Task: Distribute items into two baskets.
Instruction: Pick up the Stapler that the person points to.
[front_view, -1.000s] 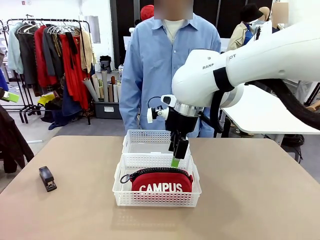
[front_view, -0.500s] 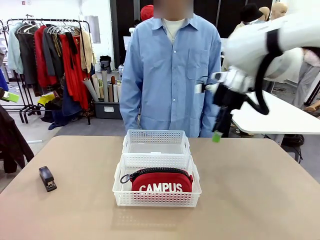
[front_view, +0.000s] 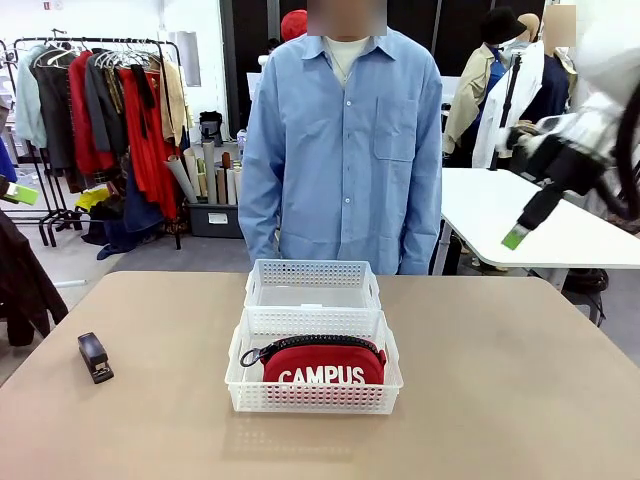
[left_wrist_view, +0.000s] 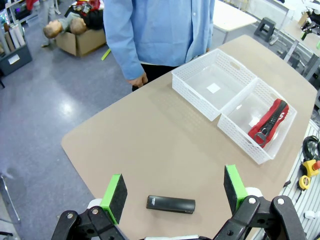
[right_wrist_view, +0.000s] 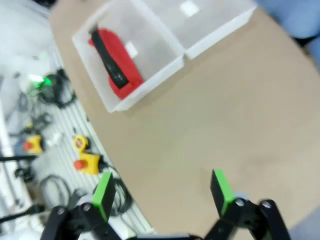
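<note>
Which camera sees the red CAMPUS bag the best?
The front view: the red pouch faces the camera in the nearer basket, lettering readable. The left wrist view shows it small and far off, zipper side up; the right wrist view shows it from above, blurred.

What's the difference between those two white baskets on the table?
The near basket holds the red CAMPUS pouch; the far basket holds no item. The near basket looks slightly wider than the far basket. Both are white, perforated, rectangular, and sit one behind the other.

Table (front_view: 520, 390): near basket (front_view: 312, 398), far basket (front_view: 312, 273), stapler (front_view: 95, 357).
</note>
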